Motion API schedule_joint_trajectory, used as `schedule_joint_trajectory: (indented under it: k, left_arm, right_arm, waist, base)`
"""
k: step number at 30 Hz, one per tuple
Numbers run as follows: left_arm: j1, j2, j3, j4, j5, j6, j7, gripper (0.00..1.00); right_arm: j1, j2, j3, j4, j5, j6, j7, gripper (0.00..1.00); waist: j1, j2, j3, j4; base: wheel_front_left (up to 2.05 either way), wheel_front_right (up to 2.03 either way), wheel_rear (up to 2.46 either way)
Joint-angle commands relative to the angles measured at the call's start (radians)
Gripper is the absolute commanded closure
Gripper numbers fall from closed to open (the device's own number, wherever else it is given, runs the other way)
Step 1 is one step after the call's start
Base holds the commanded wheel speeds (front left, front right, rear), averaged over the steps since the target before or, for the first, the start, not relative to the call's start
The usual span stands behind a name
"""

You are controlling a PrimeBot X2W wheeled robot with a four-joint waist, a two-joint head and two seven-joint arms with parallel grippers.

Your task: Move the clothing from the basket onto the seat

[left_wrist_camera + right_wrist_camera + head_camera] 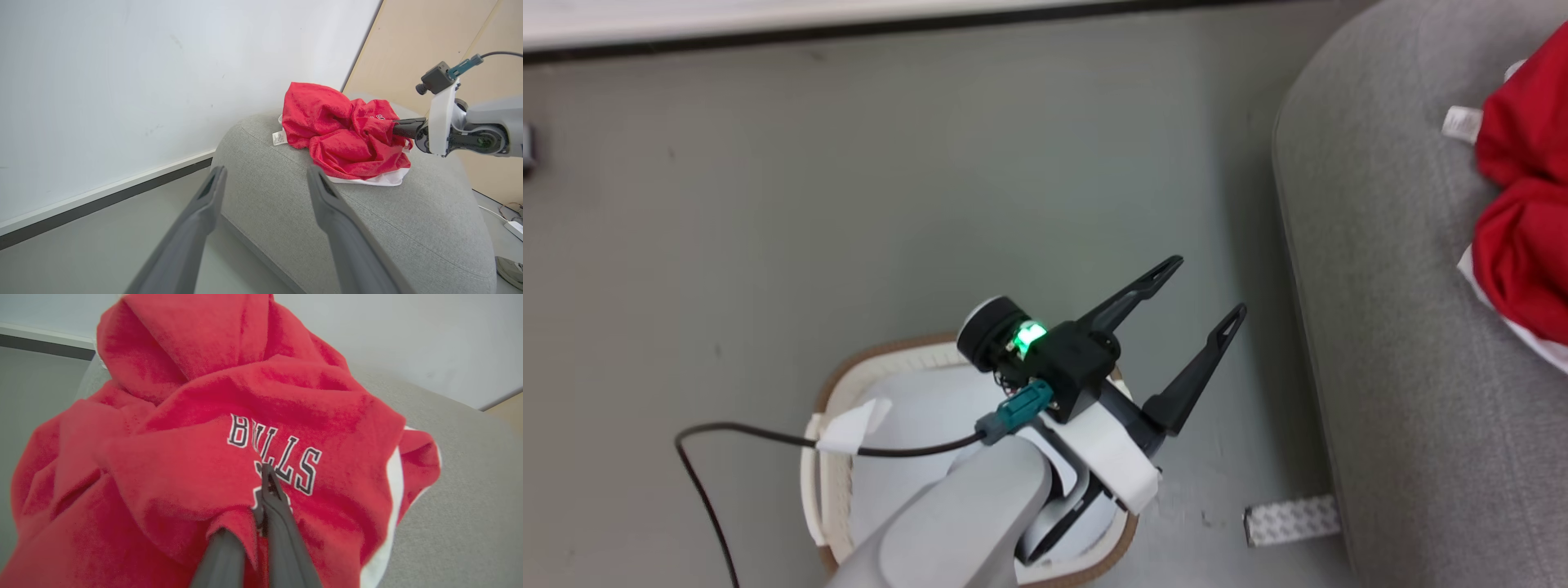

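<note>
Two right jaws pinch clothing [184, 457] — on seat [457, 506].

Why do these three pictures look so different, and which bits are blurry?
Head view: a bit soft overall, a green lamp glaring behind the left gripper. Left wrist view: wide lens tilts and bends the room; its own fingers are blurred, the clothing on the seat sharp. Right wrist view: even light, the lettering readable, the right gripper pinching the clothing blurred near the lens.

A smooth grey-green floor [890, 180] meets a plain white wall [122, 73] along a white skirting edged with a dark strip [102, 199]; a beige panel [425, 36] adjoins the wall under even light.
</note>
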Motion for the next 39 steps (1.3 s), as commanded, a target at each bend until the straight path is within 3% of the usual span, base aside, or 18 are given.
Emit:
schedule_joint_trajectory:
  k: [1, 6, 12, 15, 20, 27, 32, 39]
  left_arm:
    - [0.026, -0.004, 0.005, -0.005, -0.016, -0.003, -0.002, 0.0]
    - [0.104, -0.013, 0.045, -0.003, -0.026, -0.004, -0.002, 0.0]
    - [0.212, -0.016, 0.101, 0.003, -0.045, -0.001, -0.002, 0.0]
    - [0.254, -0.009, 0.139, -0.001, -0.05, 0.006, -0.001, 0.0]
    - [0.298, 0.03, 0.218, -0.03, -0.051, 0.03, -0.001, 0.0]
    - [0.376, 0.11, 0.358, -0.071, -0.076, 0.09, -0.001, 0.0]
    - [0.493, 0.156, 0.492, -0.13, -0.098, 0.12, -0.001, 0.0]
    - [0.617, 0.129, 0.641, -0.167, -0.105, 0.134, -0.002, 0.0]
  right_arm:
    - [0.008, -0.019, 0.018, 0.01, 0.02, -0.002, 0.011, 0.0]
    - [0.045, -0.07, 0.128, -0.014, 0.08, -0.002, 0.119, 0.0]
    - [0.072, -0.154, 0.236, -0.129, 0.144, -0.002, 0.29, 0.0]
    - [0.075, -0.181, 0.235, -0.21, 0.156, -0.002, 0.297, 0.0]
    - [0.114, -0.174, 0.142, -0.33, 0.152, -0.002, 0.224, 0.0]
    - [0.248, -0.043, -0.033, -0.491, 0.105, -0.002, 0.143, 0.0]
    - [0.378, 0.129, -0.146, -0.578, 0.034, -0.002, 0.107, 0.0]
    - [0.545, 0.356, -0.24, -0.627, -0.034, -0.002, -0.012, 0.0]
  waist:
    - [-0.0001, 0.0, -0.064, 0.009]
    - [-0.0001, 0.0, -0.217, 0.012]
    - [-0.0001, 0.0, -0.394, 0.004]
    - [-0.0001, 0.0, -0.456, 0.008]
    - [-0.0001, 0.0, -0.516, 0.037]
    - [-0.0001, 0.0, -0.548, 0.078]
    - [-0.0001, 0.0, -0.552, 0.097]
    - [-0.0001, 0.0, -0.551, 0.124]
  base:
    - [0.0, 0.0, 0.0]
    - [0.0, 0.0, 0.0]
    - [0.0, 0.0, 0.0]
    - [0.0, 0.0, 0.0]
    - [0.0, 0.0, 0.0]
    - [0.0, 0.0, 0.0]
    - [0.0, 0.0, 0.0]
    - [0.0, 0.0, 0.0]
